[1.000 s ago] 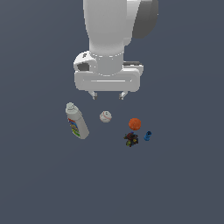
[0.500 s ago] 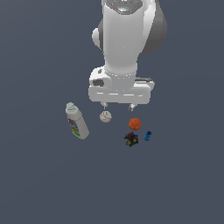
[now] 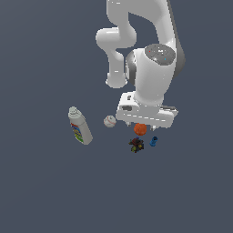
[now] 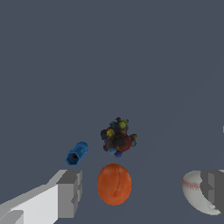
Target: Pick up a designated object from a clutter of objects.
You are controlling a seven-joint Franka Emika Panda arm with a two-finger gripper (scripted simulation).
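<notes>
In the exterior view, the gripper (image 3: 146,125) had come lower and nearer the orange ball (image 3: 140,129) than half a second before. The blue piece (image 3: 154,141) lay just beside that ball on the plain grey surface (image 3: 41,182).

In the wrist view, the gripper (image 4: 142,192) stood wide apart, empty, straddling the ball (image 4: 114,184); the blue piece (image 4: 77,153) lay beside it.

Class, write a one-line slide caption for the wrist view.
Open gripper straddles the orange ball, with the small blue piece lying just beyond.

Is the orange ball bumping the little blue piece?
Apart. The wrist view shows bare floor between the orange ball and the blue piece.
</notes>
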